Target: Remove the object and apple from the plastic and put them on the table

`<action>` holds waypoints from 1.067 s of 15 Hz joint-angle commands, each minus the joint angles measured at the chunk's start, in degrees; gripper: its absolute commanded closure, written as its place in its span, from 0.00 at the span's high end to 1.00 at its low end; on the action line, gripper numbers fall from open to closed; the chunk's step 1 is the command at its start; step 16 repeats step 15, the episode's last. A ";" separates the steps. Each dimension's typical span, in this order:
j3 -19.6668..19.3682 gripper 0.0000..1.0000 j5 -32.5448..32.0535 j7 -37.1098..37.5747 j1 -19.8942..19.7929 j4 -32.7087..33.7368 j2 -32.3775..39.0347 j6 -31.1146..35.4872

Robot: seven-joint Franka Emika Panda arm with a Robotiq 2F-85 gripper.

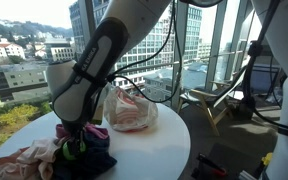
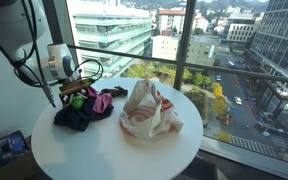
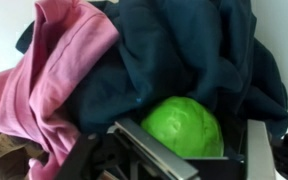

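Gripper (image 3: 191, 135) fills the bottom of the wrist view, jaws spread with the green apple (image 3: 182, 122) sitting between them. One finger (image 3: 149, 150) seems to touch the apple at lower left, while the other stands a bit clear, so it doesn't look clamped to me. The apple rests on a dark blue cloth (image 3: 184, 50), with a pink cloth (image 3: 54, 70) bunched at the left of the frame. In an exterior view, the clothes pile sits toward the left of the round white table (image 2: 114, 155), and the crumpled plastic bag (image 2: 149, 110) lies just beside it, nearer the middle. City buildings (image 2: 174, 20) show through the window behind.
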 commanded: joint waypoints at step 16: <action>-4.98 1.00 2.07 10.25 -4.50 -10.20 -28.08 -23.07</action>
